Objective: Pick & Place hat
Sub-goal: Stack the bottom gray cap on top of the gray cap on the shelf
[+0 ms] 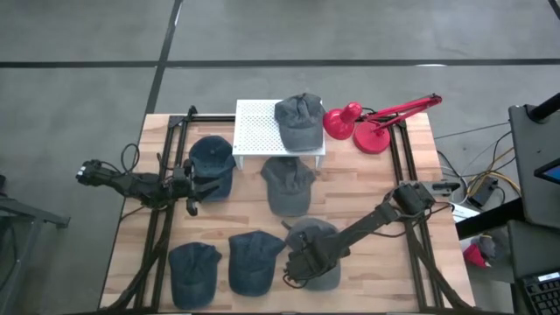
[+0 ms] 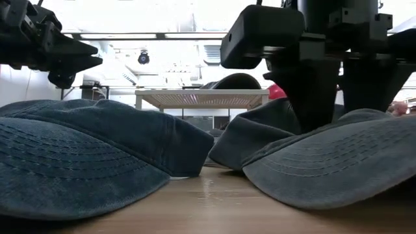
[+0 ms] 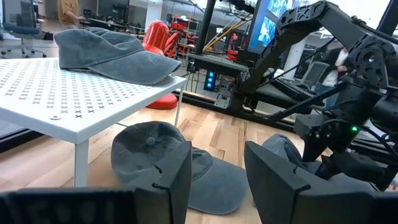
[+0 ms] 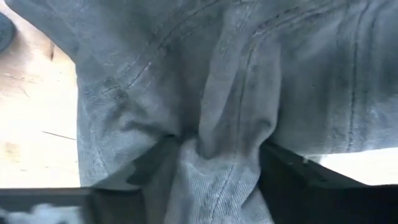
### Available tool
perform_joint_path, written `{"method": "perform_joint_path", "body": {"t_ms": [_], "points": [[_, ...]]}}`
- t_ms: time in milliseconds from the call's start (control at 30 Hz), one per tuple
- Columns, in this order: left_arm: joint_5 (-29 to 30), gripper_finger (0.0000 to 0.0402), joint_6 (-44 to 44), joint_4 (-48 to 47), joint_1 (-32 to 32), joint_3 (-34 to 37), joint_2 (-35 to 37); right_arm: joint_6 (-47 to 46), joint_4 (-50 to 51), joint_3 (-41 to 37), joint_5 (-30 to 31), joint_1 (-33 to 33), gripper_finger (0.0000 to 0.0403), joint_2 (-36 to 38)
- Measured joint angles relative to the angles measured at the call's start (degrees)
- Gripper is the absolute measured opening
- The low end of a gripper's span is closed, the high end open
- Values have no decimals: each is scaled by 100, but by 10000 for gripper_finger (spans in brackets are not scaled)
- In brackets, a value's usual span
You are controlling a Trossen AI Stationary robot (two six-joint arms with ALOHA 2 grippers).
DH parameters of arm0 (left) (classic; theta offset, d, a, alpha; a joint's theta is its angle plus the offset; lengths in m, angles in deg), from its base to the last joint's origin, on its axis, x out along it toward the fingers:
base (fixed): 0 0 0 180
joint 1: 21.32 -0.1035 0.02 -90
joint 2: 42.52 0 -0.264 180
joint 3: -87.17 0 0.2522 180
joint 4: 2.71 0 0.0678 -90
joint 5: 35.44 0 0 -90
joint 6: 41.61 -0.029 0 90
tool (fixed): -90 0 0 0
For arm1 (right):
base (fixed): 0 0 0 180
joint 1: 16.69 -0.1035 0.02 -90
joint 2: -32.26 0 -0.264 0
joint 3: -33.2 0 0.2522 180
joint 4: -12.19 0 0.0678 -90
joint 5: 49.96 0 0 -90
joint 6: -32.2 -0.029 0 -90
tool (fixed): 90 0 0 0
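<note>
**Right claw pinching a grey hat at the table's front edge**

My right gripper [image 1: 302, 265] pinches the grey hat [image 1: 317, 254], fabric bunched between my fingers [image 4: 155, 163]. My left gripper [image 1: 199, 182], spread, hovers by a blue hat [image 1: 210, 164]. The white perforated stand [image 1: 258, 131] carries one grey cap [image 1: 299, 118]

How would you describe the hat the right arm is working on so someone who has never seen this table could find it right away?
Start from the white perforated stand at the table's far edge and come straight toward the near edge, past the grey hat in the middle. The one you want is the grey hat in the front row. Unlike the two blue hats beside it, the right gripper is pinching its fabric.
</note>
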Motion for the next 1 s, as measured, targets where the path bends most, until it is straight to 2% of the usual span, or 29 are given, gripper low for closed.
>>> {"method": "perform_joint_path", "body": {"t_ms": [333,500,800,900,1000], "points": [[0,149,0,0,-1,0,0,235,59,-1,-11,0,22,180],[0,149,0,0,0,0,0,210,308,-1,-44,0,16,510],[-2,149,-1,0,0,0,0,336,471,-1,11,-4,14,1592],[-1,149,-2,0,0,0,0,598,389,-1,264,-13,14,2011],[-2,149,-2,0,-2,0,0,721,293,-1,795,-17,14,2403]]}}
